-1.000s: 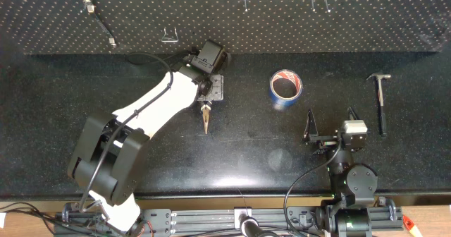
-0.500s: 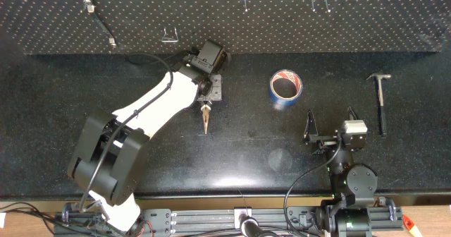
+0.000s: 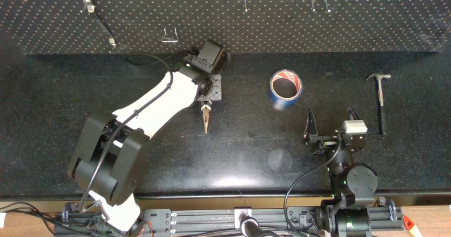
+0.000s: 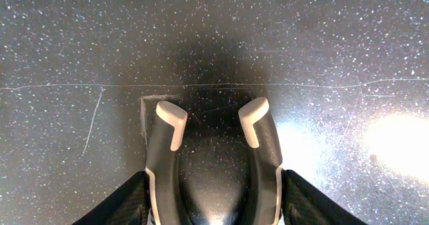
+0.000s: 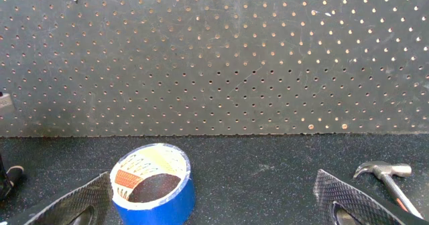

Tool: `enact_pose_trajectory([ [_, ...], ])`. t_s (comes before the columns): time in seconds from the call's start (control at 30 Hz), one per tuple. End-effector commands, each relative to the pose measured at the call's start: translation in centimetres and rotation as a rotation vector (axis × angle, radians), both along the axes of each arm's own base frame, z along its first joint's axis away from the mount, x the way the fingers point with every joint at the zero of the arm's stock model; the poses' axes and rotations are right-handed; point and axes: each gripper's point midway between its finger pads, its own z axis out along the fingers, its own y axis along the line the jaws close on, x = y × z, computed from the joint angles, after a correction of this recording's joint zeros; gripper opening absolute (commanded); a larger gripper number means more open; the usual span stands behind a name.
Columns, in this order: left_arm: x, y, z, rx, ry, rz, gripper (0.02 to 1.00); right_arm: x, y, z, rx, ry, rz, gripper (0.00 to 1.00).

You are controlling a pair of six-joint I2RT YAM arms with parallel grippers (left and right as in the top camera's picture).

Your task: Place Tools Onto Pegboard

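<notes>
left gripper (image 4: 213,114): partly open, low, gripping pliers by the handles
right gripper (image 5: 213,185): wide open, empty, parked

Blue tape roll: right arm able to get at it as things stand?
Probably yes. The blue tape roll stands on the black speckled table ahead of the open right claw, with bare table between them. The black-handled hammer lies off to the side, out of the way.
</notes>
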Motion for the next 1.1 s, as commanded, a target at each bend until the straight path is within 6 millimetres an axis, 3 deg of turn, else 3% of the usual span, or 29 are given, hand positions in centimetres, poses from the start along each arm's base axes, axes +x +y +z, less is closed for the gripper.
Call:
enact_pose_trajectory([
  [0.03,0.1,-0.4,-0.4,-0.014,0.014,0.015,0.45,0.0,-0.3,-0.1,-0.012,-0.005,-0.013,0.976],
  [0.2,0.1,-0.4,-0.4,-0.014,0.014,0.015,0.424,0.0,-0.3,-0.1,-0.012,-0.005,-0.013,0.976],
  [0.37,0.1,-0.4,-0.4,-0.014,0.014,0.016,0.318,0.0,-0.3,-0.1,-0.012,-0.005,-0.013,0.976],
  [0.53,0.1,-0.4,-0.4,-0.021,0.016,0.037,0.031,0.0,-0.3,-0.1,-0.012,-0.005,-0.013,0.976],
  [0.83,0.3,-0.4,0.0,-0.02,0.004,0.037,0.025,0.0,-0.3,-0.1,-0.012,-0.005,-0.013,0.976],
  [1.1,1.3,0.9,5.0,0.002,-0.131,0.066,0.027,0.0,-0.3,-0.1,-0.012,-0.005,-0.013,0.976],
])
